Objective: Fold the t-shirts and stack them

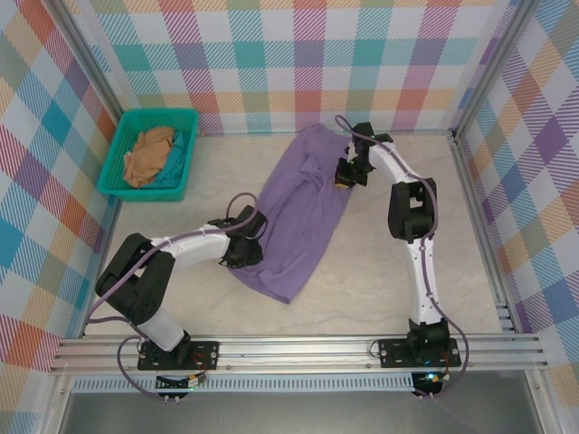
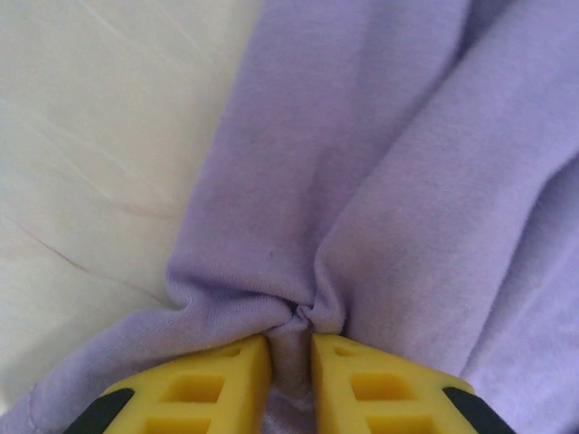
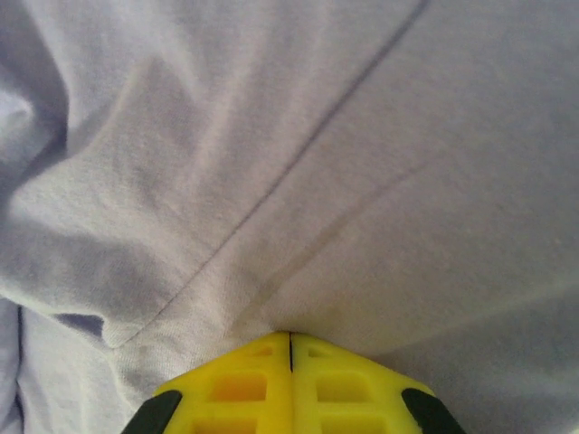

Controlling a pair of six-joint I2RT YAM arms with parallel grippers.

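The lavender t-shirt point(image 1: 303, 217) lies spread in a long diagonal strip across the middle of the table. My left gripper point(image 1: 242, 251) is at its lower left edge. In the left wrist view the gripper point(image 2: 291, 339) is shut on a bunched fold of the lavender cloth point(image 2: 380, 181), which shows between the yellow fingers point(image 2: 226, 380). My right gripper point(image 1: 346, 174) is at the shirt's upper right edge. Seen from the right wrist, that gripper point(image 3: 289, 334) has its fingers pressed together on the cloth point(image 3: 362, 163), with creases running to the tip. A tan t-shirt point(image 1: 149, 154) lies crumpled in the basket.
The teal plastic basket point(image 1: 116, 172) stands at the back left against the checked wall, with a bluish cloth beside the tan shirt inside. Checked walls close off the left, back and right sides. Bare beige tabletop point(image 1: 389, 271) lies to the right of the shirt.
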